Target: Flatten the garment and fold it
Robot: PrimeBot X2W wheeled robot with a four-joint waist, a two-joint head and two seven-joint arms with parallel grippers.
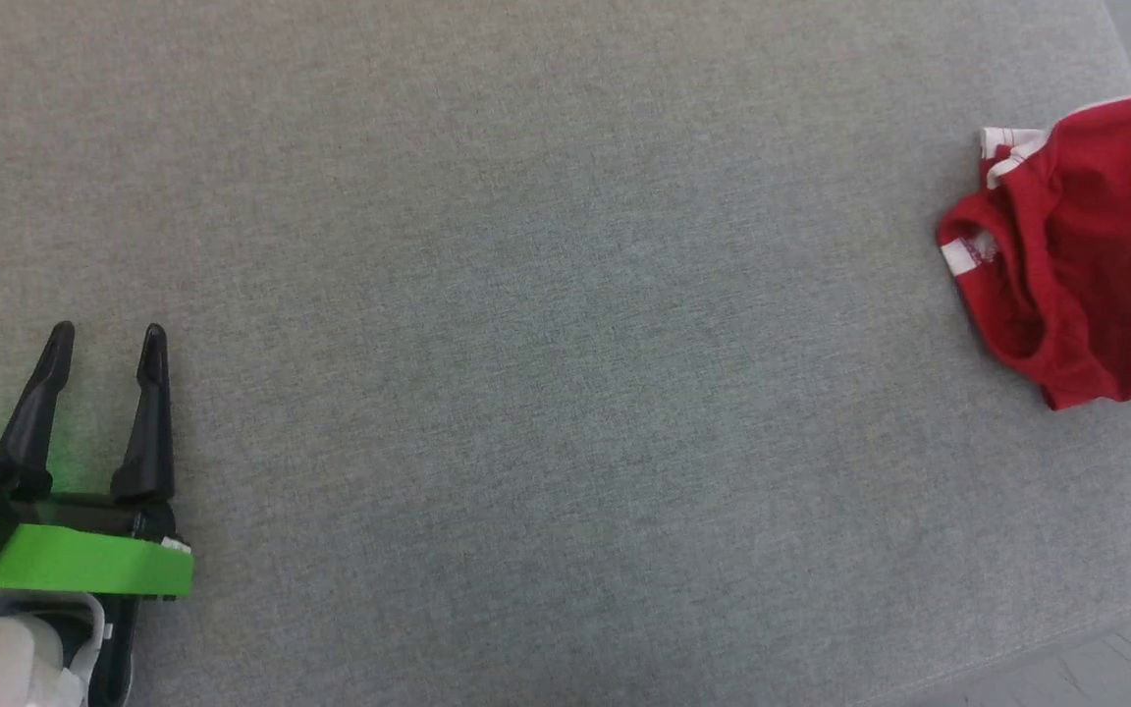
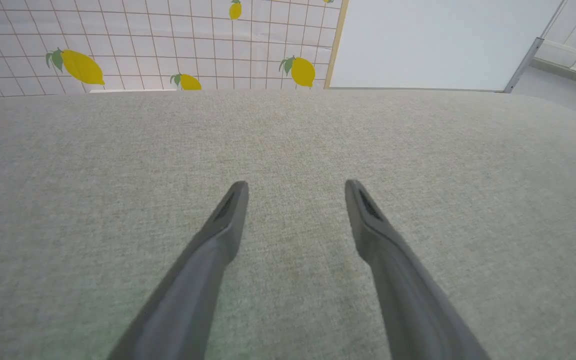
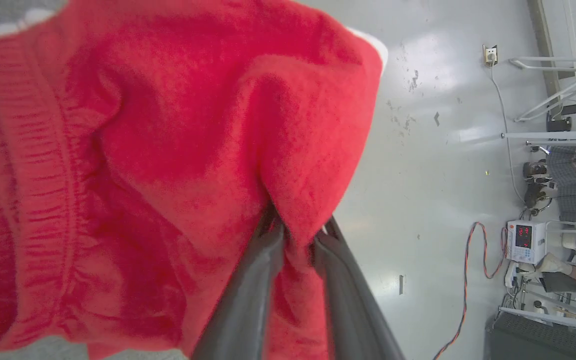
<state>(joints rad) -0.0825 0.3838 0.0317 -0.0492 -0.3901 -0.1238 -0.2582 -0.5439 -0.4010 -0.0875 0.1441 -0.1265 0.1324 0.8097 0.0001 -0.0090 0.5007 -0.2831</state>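
Red garment [image 1: 1056, 245] bunched at 3 o'clock, head view; right gripper [image 3: 298, 234] clamped on its fold. Left gripper [image 1: 107, 331] spread, empty, well apart at 8 o'clock.

Garment [image 1: 1066, 226]: bright red, white trim, bunched in a heap. One fold pinched in right end effector [image 3: 295, 232]; gathered waistband left of its fingers, wrist view.

Nothing was legible: red digits on the small meter [image 3: 525, 242] were too tiny, the mark on the garment [image 1: 1066, 226] blurred.
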